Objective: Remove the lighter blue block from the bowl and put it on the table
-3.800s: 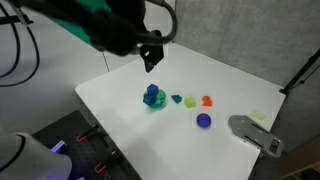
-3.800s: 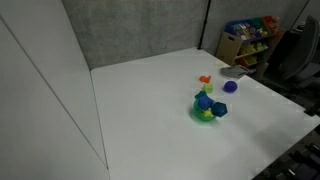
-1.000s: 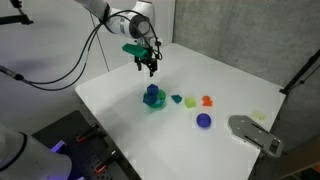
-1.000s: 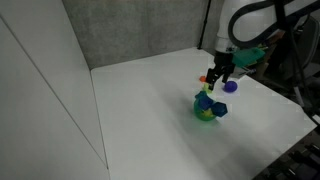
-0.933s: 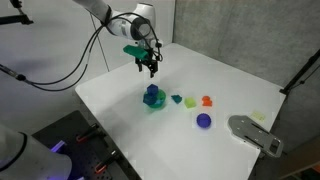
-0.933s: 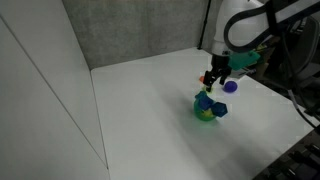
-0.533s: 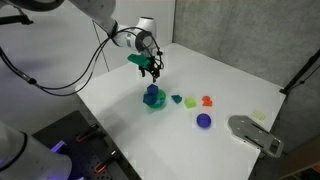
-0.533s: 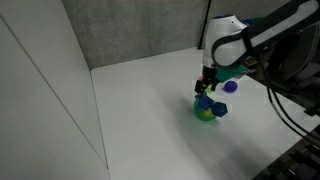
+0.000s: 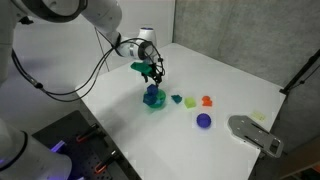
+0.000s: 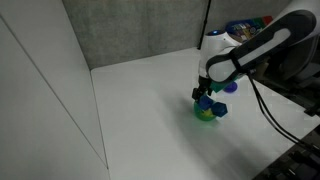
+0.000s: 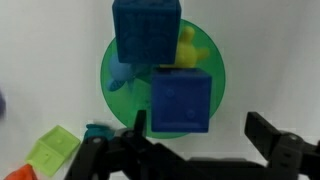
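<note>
The green bowl (image 11: 115, 60) sits on the white table (image 9: 240, 90) and shows in both exterior views (image 9: 153, 106) (image 10: 205, 117). It holds two blue cubes, a yellow piece (image 11: 188, 45) and a pale blue piece (image 11: 122, 75). The lighter blue block (image 11: 180, 100) (image 10: 204, 100) lies at the bowl's far side. The darker blue block (image 11: 145, 30) (image 10: 218, 109) lies in front of it. My gripper (image 11: 200, 130) (image 9: 156, 78) (image 10: 205, 90) is open and empty. It hovers just above the bowl, with its jaws standing either side of the lighter blue block's far edge and not touching it.
Loose toy pieces lie beside the bowl: a teal one (image 9: 177, 99), a yellow-green one (image 9: 190, 101), an orange one (image 9: 207, 100) and a rounded blue-purple piece (image 9: 203, 120). A grey object (image 9: 255, 132) lies at the table's corner. A toy shelf (image 10: 250, 35) stands behind.
The gripper has moved across the table toward the bowl and come down over it. The blocks and the bowl have not moved.
</note>
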`<action>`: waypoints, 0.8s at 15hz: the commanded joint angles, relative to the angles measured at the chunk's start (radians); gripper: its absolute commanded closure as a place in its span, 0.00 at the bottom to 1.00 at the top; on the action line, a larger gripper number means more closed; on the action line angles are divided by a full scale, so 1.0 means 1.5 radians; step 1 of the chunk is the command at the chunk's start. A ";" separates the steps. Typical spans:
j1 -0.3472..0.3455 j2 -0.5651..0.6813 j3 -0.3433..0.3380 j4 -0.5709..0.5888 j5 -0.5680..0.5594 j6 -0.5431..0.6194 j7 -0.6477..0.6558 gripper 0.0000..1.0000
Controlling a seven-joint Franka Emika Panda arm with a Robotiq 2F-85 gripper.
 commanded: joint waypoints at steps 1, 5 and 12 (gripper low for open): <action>0.016 0.028 -0.018 0.020 -0.021 0.018 0.025 0.00; 0.024 0.038 -0.027 0.024 -0.018 0.012 0.029 0.44; 0.005 0.004 -0.022 0.034 0.001 -0.011 0.019 0.73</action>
